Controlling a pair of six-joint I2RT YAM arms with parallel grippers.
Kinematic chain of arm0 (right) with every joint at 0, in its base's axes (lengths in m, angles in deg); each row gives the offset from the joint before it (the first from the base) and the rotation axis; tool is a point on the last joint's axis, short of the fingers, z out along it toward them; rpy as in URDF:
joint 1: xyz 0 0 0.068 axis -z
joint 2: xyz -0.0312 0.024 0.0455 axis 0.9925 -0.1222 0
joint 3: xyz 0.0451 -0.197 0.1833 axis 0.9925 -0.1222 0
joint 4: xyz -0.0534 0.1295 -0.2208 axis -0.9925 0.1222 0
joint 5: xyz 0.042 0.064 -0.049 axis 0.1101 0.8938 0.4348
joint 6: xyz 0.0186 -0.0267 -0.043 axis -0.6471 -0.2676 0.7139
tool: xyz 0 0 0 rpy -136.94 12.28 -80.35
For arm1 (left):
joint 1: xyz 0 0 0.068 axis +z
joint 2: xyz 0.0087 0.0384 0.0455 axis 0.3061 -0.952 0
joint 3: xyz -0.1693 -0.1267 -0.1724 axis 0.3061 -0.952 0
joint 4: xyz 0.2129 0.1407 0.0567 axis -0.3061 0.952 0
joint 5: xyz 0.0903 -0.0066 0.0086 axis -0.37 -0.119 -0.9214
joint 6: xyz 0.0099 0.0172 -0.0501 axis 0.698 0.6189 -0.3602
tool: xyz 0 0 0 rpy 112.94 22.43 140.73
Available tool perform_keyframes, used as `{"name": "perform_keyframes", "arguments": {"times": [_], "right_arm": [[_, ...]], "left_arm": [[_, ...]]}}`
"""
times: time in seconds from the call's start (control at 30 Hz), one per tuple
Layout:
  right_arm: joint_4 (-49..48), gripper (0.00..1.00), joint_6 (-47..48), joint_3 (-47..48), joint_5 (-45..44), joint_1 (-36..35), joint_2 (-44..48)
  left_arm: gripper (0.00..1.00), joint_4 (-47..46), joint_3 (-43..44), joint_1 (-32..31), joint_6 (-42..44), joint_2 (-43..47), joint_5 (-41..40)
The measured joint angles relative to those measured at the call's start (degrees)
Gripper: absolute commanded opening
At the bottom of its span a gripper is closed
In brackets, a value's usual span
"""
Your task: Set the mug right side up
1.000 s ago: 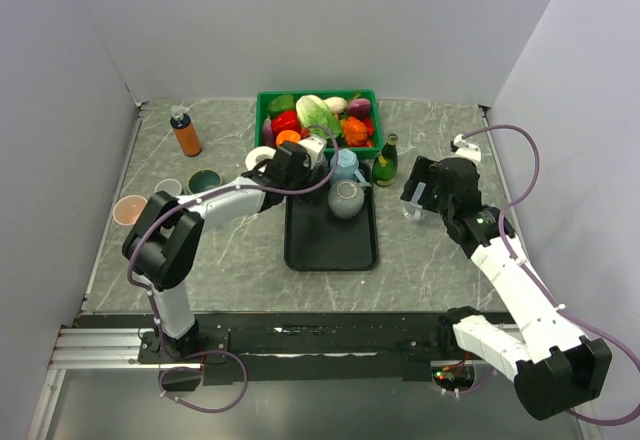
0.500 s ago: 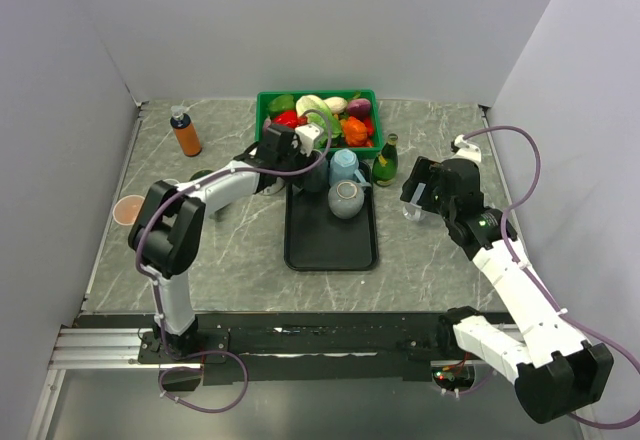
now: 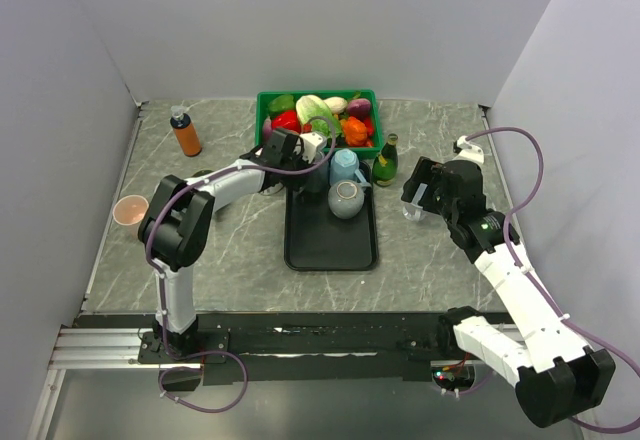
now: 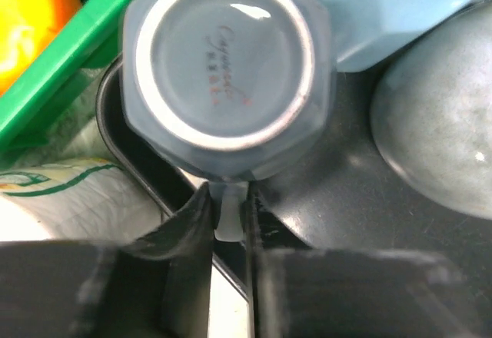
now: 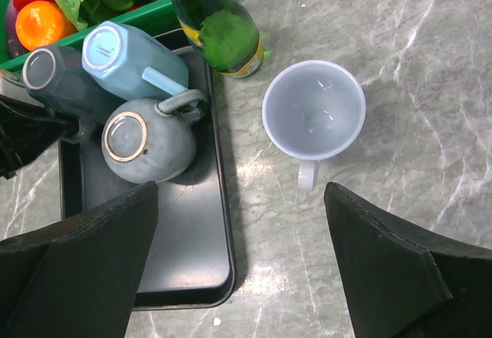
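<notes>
On the tray [image 4: 330, 223], left fingers [image 4: 192, 226] pinch the handle [image 4: 228, 200] of the upturned grey mug [image 4: 223, 54]; right fingers [image 5: 100, 253] hang spread above a white cup [image 5: 314, 110].

Overhead view: bright, even, diffuse light from above. The worktop [image 3: 230, 250] carries only faint, short shadows. The black tray [image 3: 330, 245] reads as a flat dark patch with little detail.

Left wrist view: very close. Base of the dark mug [image 4: 221, 54] fairly sharp, with a small white glare at its 12 o'clock. Round grey mug [image 4: 438, 138] at 3 o'clock has a pinpoint highlight. Left fingers [image 4: 173, 238] at 6 o'clock dark and badly out of focus.

Right wrist view: crisp centre. White cup [image 5: 314, 110] evenly lit inside. Right fingers [image 5: 77, 261] at 7 and 5 o'clock black and featureless.
</notes>
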Motion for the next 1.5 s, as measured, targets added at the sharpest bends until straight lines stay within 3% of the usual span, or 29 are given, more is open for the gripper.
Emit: {"name": "perform_keyframes", "arguments": {"times": [0.03, 0.47, 0.87, 1.03, 1.23, 1.5], "right_arm": [[0.0, 0.94, 0.0, 0.0, 0.02, 0.0, 0.0], [0.0, 0.94, -0.37, -0.02, 1.11, 0.0, 0.33], [-0.52, 0.97, -0.9, -0.07, 5.27, 0.0, 1.25], [-6.99, 1.0, -0.85, -4.52, 12.63, -0.02, 4.74], [-18.88, 0.99, -2.01, -9.55, 29.53, -0.02, 9.55], [-39.34, 1.0, -12.26, -11.17, 48.11, -0.81, 7.67]], "left_arm": [[0.01, -0.04, 0.04, 0.0, 0.13, 0.0, -0.15], [0.01, -1.2, -1.84, 0.07, -2.08, 1.46, -1.88], [0.01, -6.08, -14.99, -1.99, -13.92, 18.18, -4.39], [0.01, -9.09, -15.8, -5.38, -20.79, 24.11, -4.35], [0.01, -12.2, -15.8, -6.64, -33.33, 33.42, -3.02], [0.01, -28.89, -19.15, -6.54, -52.68, 45.05, 2.75]]}}
